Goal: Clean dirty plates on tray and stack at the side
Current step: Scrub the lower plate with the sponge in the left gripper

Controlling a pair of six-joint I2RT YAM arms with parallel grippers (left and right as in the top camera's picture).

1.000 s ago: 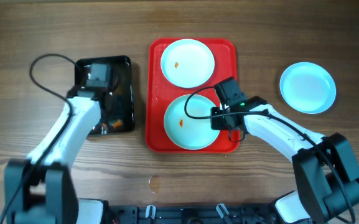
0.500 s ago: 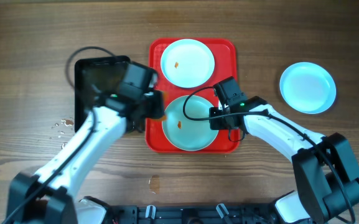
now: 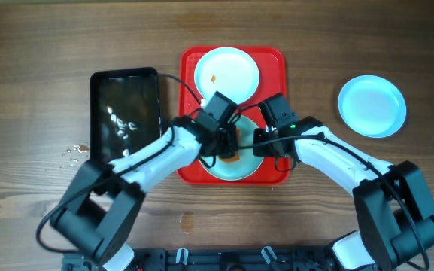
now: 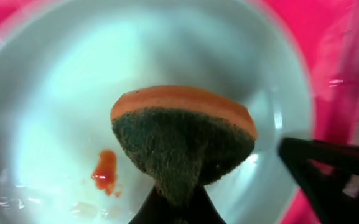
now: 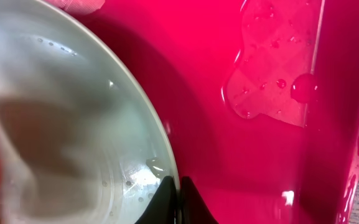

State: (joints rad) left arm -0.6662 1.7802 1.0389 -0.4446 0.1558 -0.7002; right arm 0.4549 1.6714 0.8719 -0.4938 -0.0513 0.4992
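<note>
L hand point(image 4: 170, 202) clamps sponge point(image 4: 182, 134) over plate point(image 4: 48, 87) (speck point(image 4: 104, 171) beside it); R hand point(image 5: 178, 190) pinches plate rim.

Obs.: the left arm point(image 3: 145, 159) reaches from its near-left base diagonally toward the centre, wrist tipped downward. The left gripper point(image 3: 228, 147) is closed, its jaws pinching the lower tip of a sponge point(image 4: 182, 134). The right arm point(image 3: 337, 159) stretches leftward from its near-right base. The right gripper point(image 3: 265, 144) is closed, its jaws clamped on the rim of a plate point(image 5: 73, 118). Both grippers sit near each other, apart.
</note>
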